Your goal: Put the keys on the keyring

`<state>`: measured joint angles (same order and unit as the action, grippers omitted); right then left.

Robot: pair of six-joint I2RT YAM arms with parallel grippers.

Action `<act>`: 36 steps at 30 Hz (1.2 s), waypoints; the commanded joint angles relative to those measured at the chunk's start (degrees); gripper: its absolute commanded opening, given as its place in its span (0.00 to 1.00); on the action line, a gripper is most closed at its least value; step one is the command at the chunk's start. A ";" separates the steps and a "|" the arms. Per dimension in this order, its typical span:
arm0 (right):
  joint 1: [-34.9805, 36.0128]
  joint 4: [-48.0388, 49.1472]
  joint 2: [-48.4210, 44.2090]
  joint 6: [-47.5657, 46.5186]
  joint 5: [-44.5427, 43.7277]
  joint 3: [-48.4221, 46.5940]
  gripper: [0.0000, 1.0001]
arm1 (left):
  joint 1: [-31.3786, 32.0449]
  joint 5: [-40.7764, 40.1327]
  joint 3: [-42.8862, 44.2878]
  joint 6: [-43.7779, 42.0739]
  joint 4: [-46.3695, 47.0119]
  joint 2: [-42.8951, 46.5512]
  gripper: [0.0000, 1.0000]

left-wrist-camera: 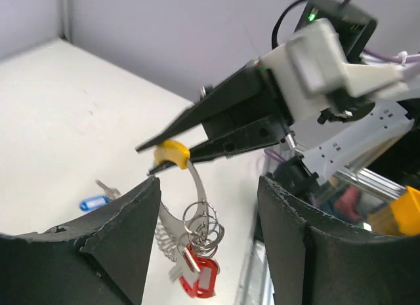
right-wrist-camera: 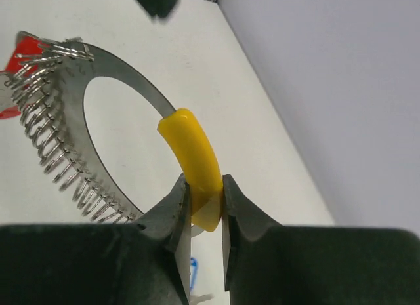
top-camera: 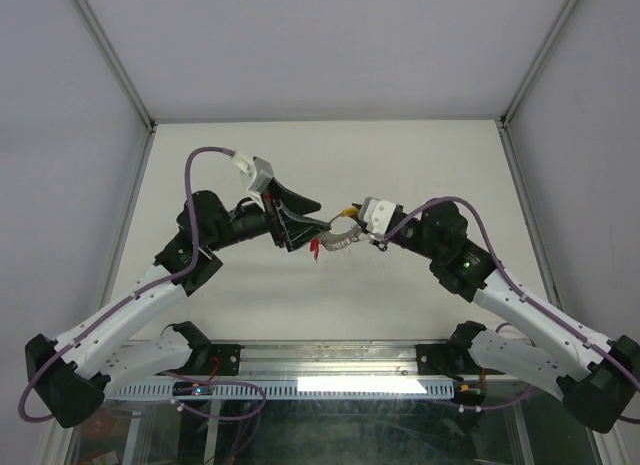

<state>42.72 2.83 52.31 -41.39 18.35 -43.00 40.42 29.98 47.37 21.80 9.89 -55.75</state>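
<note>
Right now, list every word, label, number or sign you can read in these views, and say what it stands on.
No readable text anywhere.
Red key tag: its white insert shows no writing I can make out.
Blue key tag: too small to tell.
Ring: no markings visible.

The table [top-camera: 400, 315] is a flat, off-white, matte surface, enclosed on the left, right and far sides by pale grey walls [top-camera: 330, 45]. A metal rail [top-camera: 330, 361] runs along its near edge. One key with a blue tag [left-wrist-camera: 94, 203] lies flat on the surface, with its silver metal part extending from the tag's far end.
</note>
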 commanded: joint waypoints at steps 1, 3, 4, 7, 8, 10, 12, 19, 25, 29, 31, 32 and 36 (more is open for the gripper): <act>0.14 -0.25 -2.38 20.80 -6.52 -0.35 0.00 | -0.17 -6.53 -0.44 -6.76 0.68 5.31 0.59; -0.30 -2.53 -2.31 25.58 -8.82 -1.44 0.00 | -0.23 -7.06 -1.14 -8.28 0.32 6.84 0.58; -0.61 -3.97 -2.12 28.25 -9.21 -2.20 0.00 | -0.22 -7.07 -1.29 -8.99 -0.02 7.44 0.58; -1.71 -14.68 0.27 33.48 -8.82 -7.31 0.00 | -0.21 -7.26 -1.46 -10.50 -1.30 7.86 0.56; -2.13 -19.98 2.07 37.26 -8.11 -10.07 0.00 | -0.18 -7.81 -1.49 -10.71 -1.88 7.88 0.56; -2.96 -30.09 6.32 39.42 -8.03 -15.34 0.00 | -0.18 -9.36 -1.48 -11.05 -2.90 7.84 0.55; -4.19 -38.23 10.42 41.22 -9.88 -18.87 0.00 | -0.17 -10.80 -1.65 -11.07 -3.46 7.62 0.55; -6.30 -40.76 11.38 41.79 -3.58 -18.73 0.00 | -0.18 -12.39 -1.32 -11.26 -4.49 6.09 0.53; -6.32 -34.82 4.35 35.44 -3.98 -14.67 0.00 | -0.17 -10.81 -3.31 -12.91 -2.15 6.67 0.53; -6.32 -28.28 -0.21 30.30 -1.52 -10.27 0.00 | -0.13 -6.75 -8.46 -13.65 7.15 7.85 0.57; -6.30 -24.93 -2.63 27.66 -0.72 -7.87 0.00 | -0.02 -7.48 -13.49 -13.22 15.48 9.98 0.56; -6.33 -23.11 -3.77 26.19 -0.35 -6.55 0.00 | -0.01 -7.47 -16.12 -13.72 19.58 11.28 0.58; -6.33 -17.89 -7.90 22.13 2.55 -2.71 0.00 | 0.06 -2.42 -22.15 -19.45 28.19 14.67 0.61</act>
<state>36.36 -25.96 48.01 -13.43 16.40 -47.55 40.45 22.06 28.80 8.29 22.17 -44.58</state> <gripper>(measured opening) 0.204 0.619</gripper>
